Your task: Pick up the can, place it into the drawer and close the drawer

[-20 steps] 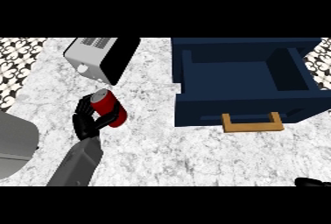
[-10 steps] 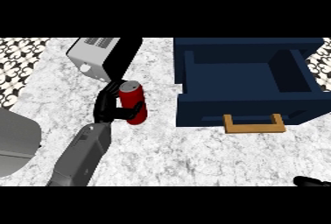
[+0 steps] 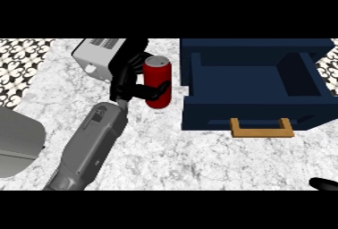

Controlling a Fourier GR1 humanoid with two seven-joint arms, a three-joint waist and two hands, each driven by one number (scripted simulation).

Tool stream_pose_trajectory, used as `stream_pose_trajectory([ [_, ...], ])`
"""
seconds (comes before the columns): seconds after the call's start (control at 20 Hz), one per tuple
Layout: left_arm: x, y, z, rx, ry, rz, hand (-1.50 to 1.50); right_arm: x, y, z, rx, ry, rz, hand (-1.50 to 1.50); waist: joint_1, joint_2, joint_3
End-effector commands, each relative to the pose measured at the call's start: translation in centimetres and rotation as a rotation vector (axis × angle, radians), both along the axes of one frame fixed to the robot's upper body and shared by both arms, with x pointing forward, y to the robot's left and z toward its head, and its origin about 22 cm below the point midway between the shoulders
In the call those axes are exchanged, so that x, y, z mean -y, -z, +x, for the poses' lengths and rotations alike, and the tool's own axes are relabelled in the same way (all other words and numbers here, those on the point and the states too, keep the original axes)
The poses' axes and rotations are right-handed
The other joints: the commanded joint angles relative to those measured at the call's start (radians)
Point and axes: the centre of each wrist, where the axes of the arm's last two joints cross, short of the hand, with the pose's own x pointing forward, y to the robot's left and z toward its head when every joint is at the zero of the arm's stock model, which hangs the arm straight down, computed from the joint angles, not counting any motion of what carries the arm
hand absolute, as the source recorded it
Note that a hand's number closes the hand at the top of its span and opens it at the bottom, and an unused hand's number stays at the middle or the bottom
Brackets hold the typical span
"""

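My left hand (image 3: 132, 82) is curled round a red can (image 3: 158, 81) with a grey top, holding it up above the marble counter, just left of the drawer. The dark blue drawer (image 3: 254, 85) stands pulled open at the right, its inside bare, with a tan handle (image 3: 261, 129) on its front. Only a black tip of my right hand (image 3: 325, 184) shows at the lower right edge.
A white and black toaster (image 3: 99, 56) stands at the back left, right behind the raised hand. A grey rounded object (image 3: 16, 141) sits at the left edge. Patterned tiles (image 3: 23, 58) border the counter's far left.
My left hand has carried the can up and to the right, from the counter's left part to just beside the drawer's left wall. The right hand has stayed put.
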Motion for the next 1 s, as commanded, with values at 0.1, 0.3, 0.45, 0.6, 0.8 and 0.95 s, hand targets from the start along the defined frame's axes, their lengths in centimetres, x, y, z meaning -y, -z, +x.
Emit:
stream_pose_trajectory([
  [0.1, 4.0, -8.5, 0.6, 0.014, 0.064, -0.029, 1.50, -0.6, -0.6, 0.1, 0.000, 0.008, 0.010, -1.50, 0.002, -0.001, 0.000],
  [0.3, 6.2, -10.2, 0.7, 0.032, 0.057, 0.018, 1.50, -1.6, -0.8, 0.2, 0.004, -0.005, -0.003, -1.50, -0.005, 0.003, -0.001],
  [0.45, 7.7, -15.0, 1.8, 0.069, 0.068, 0.035, 1.50, -0.5, -0.3, 0.6, 0.014, 0.000, 0.000, -1.50, -0.012, 0.005, 0.000],
  [0.6, 9.7, -17.2, 1.4, 0.059, 0.079, 0.063, 1.50, -1.7, -2.0, -1.0, -0.006, -0.007, -0.004, -1.50, -0.015, 0.002, -0.001],
  [0.8, 11.4, -19.5, 2.3, 0.045, 0.087, 0.088, 1.50, 0.5, -0.6, 1.4, 0.019, 0.001, 0.019, -1.50, -0.017, 0.007, 0.000],
  [0.95, 13.4, -20.8, 2.4, 0.039, 0.061, 0.087, 1.50, -1.3, -2.1, 0.7, 0.017, -0.019, -0.003, -1.50, -0.035, 0.010, 0.000],
])
